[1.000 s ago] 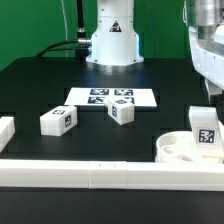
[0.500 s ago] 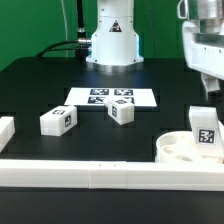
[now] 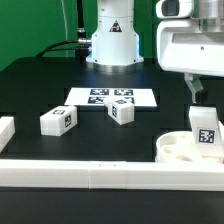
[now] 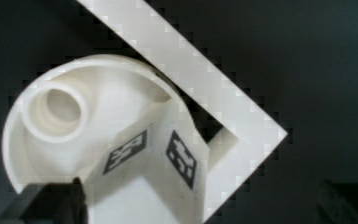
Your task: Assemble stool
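Observation:
The stool's round white seat (image 3: 172,147) lies at the exterior view's right, against the front rail. One tagged block leg (image 3: 206,132) stands upright on it. Two more legs lie loose on the black table, one (image 3: 58,121) at the left and one (image 3: 122,111) near the middle. My gripper (image 3: 197,95) hangs open a little above the standing leg, holding nothing. In the wrist view the seat (image 4: 69,110) with its round socket and the tagged leg (image 4: 167,160) lie below my gripper (image 4: 202,205), whose dark fingertips (image 4: 51,200) stand on either side of the leg, apart from it.
The marker board (image 3: 112,98) lies flat at the back middle, in front of the robot base (image 3: 110,40). A long low white rail (image 3: 90,172) runs along the front edge, and a short rail piece (image 3: 5,130) sits at the left. The rail (image 4: 194,70) passes close in front of the seat.
My gripper has turned in place above the standing leg. It stays open. The stool parts have not moved.

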Motion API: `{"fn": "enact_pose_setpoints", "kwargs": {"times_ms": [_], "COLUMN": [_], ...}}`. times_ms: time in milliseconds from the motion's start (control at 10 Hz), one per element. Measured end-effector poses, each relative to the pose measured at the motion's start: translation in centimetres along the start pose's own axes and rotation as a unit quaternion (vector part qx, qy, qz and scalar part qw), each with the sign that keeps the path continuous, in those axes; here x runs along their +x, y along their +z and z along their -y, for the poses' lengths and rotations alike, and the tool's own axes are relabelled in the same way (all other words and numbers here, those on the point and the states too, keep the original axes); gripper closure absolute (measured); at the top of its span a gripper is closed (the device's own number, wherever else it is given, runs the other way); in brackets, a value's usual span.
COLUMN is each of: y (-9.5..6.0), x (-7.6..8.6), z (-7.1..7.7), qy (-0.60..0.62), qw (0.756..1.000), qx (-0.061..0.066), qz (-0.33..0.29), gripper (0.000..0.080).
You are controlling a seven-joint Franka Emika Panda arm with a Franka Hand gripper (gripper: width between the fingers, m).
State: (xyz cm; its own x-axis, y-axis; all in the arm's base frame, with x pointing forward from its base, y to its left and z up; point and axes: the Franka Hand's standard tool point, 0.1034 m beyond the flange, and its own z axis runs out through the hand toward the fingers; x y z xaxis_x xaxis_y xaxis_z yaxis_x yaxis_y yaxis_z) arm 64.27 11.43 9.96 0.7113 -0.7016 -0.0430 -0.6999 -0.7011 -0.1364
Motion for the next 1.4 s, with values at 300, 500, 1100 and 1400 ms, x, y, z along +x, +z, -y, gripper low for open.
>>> {"fn": "enact_pose_setpoints", "kwargs": {"times_ms": [300,500,1100,1400], "y": [0.0,-0.3,-0.4,-0.2], "x": [0.0,0.2,0.9,1.0], "z": [0.0,-0.2,-0.3,-0.5], "qy": [-0.111,-0.228,-0.463,-0.592], "qw": [0.994,0.973,0.886,0.805], "qx": [-0.001,-0.016,-0.027,-0.040], "qz": [0.000,-0.003,-0.015,-0.011], "gripper": [0.0151,0.0151,0.0151,0.0151]}}
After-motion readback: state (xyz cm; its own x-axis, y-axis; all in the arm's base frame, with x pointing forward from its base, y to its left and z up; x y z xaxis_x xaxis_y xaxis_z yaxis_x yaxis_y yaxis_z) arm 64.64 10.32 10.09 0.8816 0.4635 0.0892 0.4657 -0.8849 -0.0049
